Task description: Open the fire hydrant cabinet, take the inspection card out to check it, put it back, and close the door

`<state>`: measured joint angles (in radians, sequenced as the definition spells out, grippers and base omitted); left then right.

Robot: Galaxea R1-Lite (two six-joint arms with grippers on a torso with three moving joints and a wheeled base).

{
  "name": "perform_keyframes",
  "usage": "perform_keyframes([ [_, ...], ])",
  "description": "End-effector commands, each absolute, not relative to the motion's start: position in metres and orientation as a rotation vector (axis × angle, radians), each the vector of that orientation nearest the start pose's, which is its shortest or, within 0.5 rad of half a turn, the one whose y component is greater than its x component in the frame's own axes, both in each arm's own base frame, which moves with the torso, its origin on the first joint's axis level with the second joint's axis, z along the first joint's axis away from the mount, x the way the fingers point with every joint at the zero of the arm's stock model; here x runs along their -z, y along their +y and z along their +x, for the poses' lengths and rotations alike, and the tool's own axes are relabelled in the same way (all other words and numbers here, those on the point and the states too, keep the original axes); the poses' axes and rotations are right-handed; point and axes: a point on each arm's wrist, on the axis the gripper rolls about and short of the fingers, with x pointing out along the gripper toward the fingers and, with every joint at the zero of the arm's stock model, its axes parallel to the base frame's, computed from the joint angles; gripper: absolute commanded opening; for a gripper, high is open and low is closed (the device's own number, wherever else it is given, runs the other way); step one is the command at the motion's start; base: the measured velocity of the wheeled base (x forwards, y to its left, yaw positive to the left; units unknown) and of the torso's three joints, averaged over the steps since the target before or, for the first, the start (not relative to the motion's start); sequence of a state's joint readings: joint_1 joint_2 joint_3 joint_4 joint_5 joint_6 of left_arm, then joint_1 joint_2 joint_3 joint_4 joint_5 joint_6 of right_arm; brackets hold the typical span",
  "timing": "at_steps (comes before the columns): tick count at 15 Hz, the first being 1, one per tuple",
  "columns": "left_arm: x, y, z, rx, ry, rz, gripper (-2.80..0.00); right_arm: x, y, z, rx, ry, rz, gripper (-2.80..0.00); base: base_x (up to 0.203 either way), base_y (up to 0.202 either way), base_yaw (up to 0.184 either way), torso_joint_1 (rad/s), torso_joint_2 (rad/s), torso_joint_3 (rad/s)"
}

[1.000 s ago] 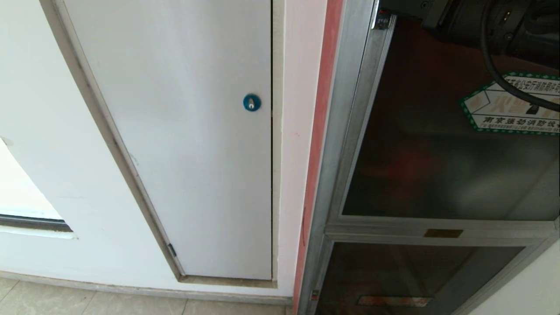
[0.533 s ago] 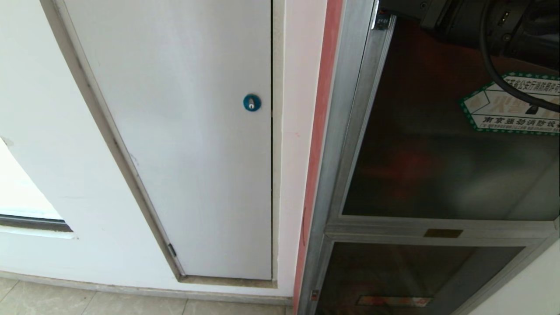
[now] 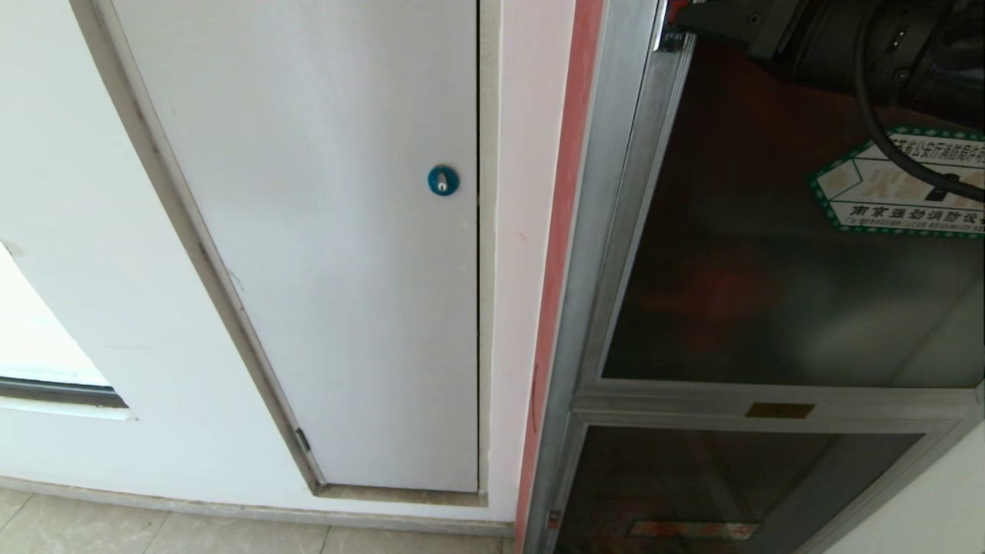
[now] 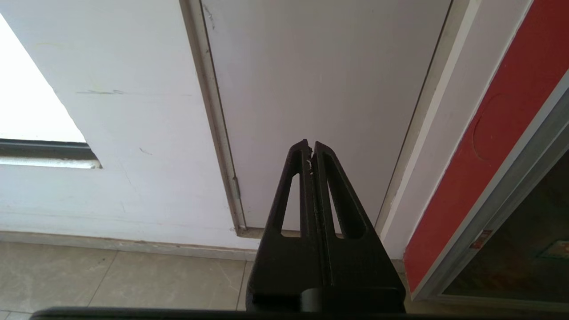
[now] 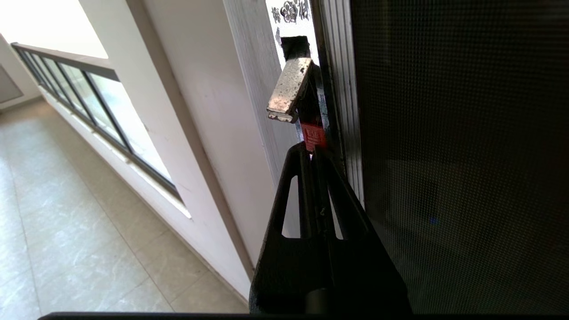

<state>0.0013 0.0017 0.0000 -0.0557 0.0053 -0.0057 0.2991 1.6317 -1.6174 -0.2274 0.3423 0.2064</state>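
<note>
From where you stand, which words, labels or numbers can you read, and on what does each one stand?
"南京强劲消防设": lower line of the hexagonal sticker on the door; it runs out of the picture.
Sticker's top line: Chinese, partly behind the black cable, not readable with certainty.
Sticker's large middle characters: faded, unreadable.
Red tag beside the metal latch: print too small.
Black characters on white above the latch: cut off.
Brass plate: nothing legible.

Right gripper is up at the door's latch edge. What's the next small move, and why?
Probably nudge the shut right gripper further up behind the metal latch tab and lever it outward. The tips sit just below the tab at the edge of the door, which looks closed against the cabinet frame.
</note>
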Motion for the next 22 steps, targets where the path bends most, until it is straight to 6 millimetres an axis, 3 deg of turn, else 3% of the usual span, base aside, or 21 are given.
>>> perform_keyframes([
  [1,-0.076,0.0,-0.021,-0.008,-0.034,-0.006,-2.8,-0.396,0.093,0.275,-0.664,-0.159,0.194,-2.8,0.0,0.0,0.0,0.0,0.0,0.0],
  [10,-0.076,0.0,-0.021,-0.008,-0.034,-0.006,-2.8,-0.401,0.092,0.253,-0.691,-0.155,0.224,-2.8,0.0,0.0,0.0,0.0,0.0,0.0],
  [15,-0.076,0.0,-0.021,-0.008,-0.034,-0.006,-2.8,-0.404,0.091,0.227,-0.709,-0.117,0.247,-2.8,0.0,0.0,0.0,0.0,0.0,0.0],
  [19,-0.076,0.0,-0.021,-0.008,-0.034,-0.006,-2.8,-0.395,0.108,0.215,-0.589,-0.09,0.254,-2.8,0.0,0.0,0.0,0.0,0.0,0.0],
  [22,-0.076,0.0,-0.021,-0.008,-0.034,-0.006,-2.8,-0.375,0.125,0.214,-0.524,-0.128,0.163,-2.8,0.0,0.0,0.0,0.0,0.0,0.0],
])
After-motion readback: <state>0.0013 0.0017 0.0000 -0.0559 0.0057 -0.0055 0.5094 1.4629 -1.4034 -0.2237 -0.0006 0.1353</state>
